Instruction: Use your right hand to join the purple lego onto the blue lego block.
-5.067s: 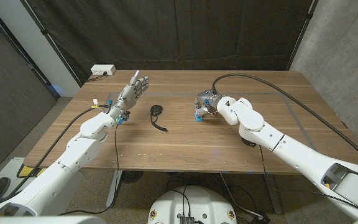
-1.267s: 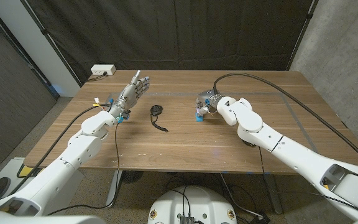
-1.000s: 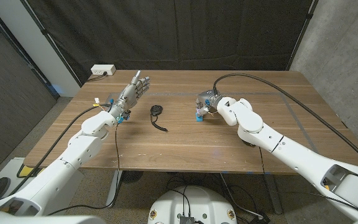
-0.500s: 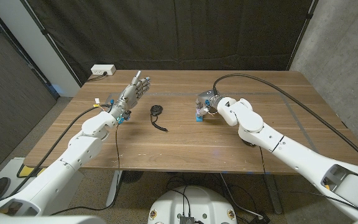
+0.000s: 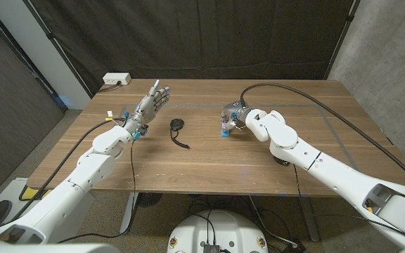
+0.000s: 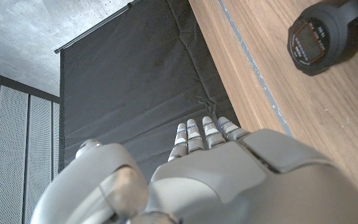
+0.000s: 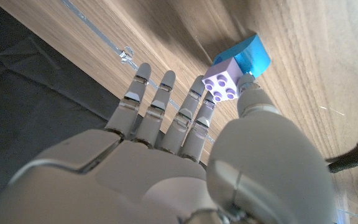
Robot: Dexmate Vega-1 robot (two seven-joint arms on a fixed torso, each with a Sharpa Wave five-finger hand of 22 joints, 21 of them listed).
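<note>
The right robot hand (image 7: 185, 155), fingers bent and thumb tip touching the purple brick (image 7: 223, 83), has it sitting on the blue brick (image 7: 248, 57) near the surface's (image 5: 209, 158) middle, directly ahead of its fingertips.

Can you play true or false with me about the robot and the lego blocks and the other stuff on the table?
1. The purple lego is touching the blue lego block. True.
2. The left robot hand is holding the blue lego block. False: it holds nothing, its fingers stretched out, far from the blocks.
3. A black watch lies on the table between the two arms. True.
4. The right robot hand is right by the purple lego. True: its thumb touches it.
5. The white power strip sits next to the legos. False: it sits at the table's far left corner.
</note>
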